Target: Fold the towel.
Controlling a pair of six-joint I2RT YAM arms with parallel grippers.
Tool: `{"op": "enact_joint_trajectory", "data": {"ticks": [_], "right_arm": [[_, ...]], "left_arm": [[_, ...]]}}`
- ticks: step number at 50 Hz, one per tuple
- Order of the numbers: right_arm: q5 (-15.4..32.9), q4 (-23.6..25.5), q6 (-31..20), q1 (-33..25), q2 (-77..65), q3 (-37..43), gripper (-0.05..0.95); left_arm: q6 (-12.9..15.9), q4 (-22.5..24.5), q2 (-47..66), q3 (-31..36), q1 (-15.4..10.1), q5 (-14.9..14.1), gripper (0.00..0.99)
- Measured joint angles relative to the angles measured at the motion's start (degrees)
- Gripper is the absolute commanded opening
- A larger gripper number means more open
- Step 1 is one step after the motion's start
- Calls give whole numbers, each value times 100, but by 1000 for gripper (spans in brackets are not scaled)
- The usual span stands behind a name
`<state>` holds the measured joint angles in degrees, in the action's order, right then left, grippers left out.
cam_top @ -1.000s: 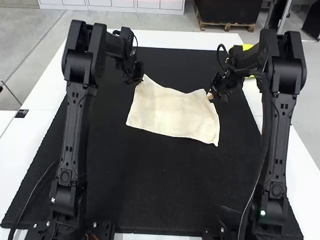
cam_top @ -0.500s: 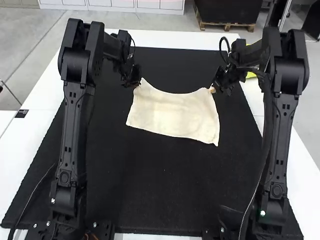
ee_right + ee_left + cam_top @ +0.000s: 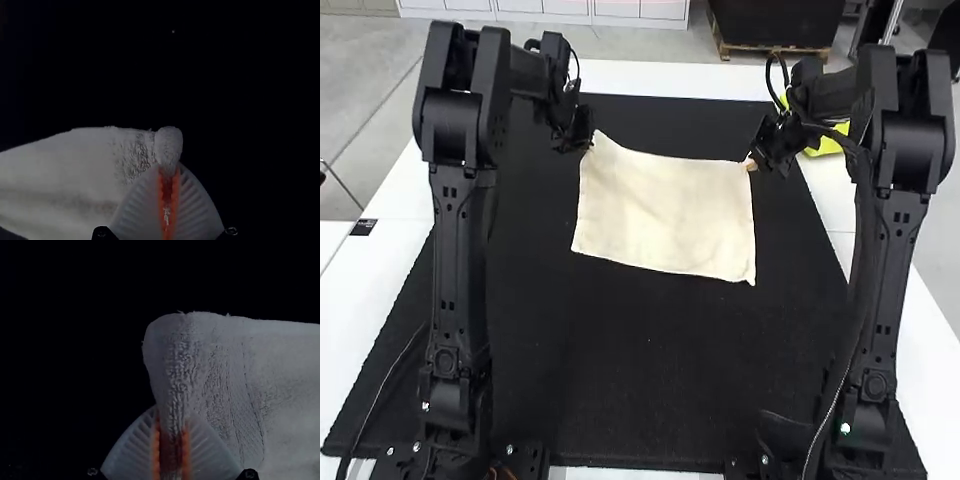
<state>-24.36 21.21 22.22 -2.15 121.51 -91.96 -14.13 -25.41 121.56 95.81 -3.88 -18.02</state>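
**Slip risk on uneven pull**

Cream rectangular cloth towel [image 3: 665,215] spread between grippers. Left white ribbed gripper [image 3: 171,416] and right white ribbed gripper [image 3: 169,171] each closed on a corner. Right's small bite could slip, skewing the fold.

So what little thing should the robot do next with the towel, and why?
I think both arms should carry the towel's far edge together toward its near edge. The left gripper and right gripper each pinch a far corner, and the towel is spread out between them, its near edge loose over the black mat.
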Motion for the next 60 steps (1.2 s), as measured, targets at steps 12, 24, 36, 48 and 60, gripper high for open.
{"op": "enact_joint_trajectory", "data": {"ticks": [12,24,36,48,60], "right_arm": [[-74,127,-42,0,-120,0,-20],[-122,236,-131,0,-402,0,-20],[-144,302,-181,-2,-629,122,-20],[-149,450,-254,-2,-1049,699,-20],[-205,520,-313,-90,-1648,1268,-20]], "left_arm": [[92,-50,-315,-442,271,-2,139],[149,-59,-503,-688,280,-4,139],[212,-214,-673,-841,251,-46,138],[332,-352,-841,-1185,31,-127,136],[444,-505,-990,-1412,-15,-155,134]]}}
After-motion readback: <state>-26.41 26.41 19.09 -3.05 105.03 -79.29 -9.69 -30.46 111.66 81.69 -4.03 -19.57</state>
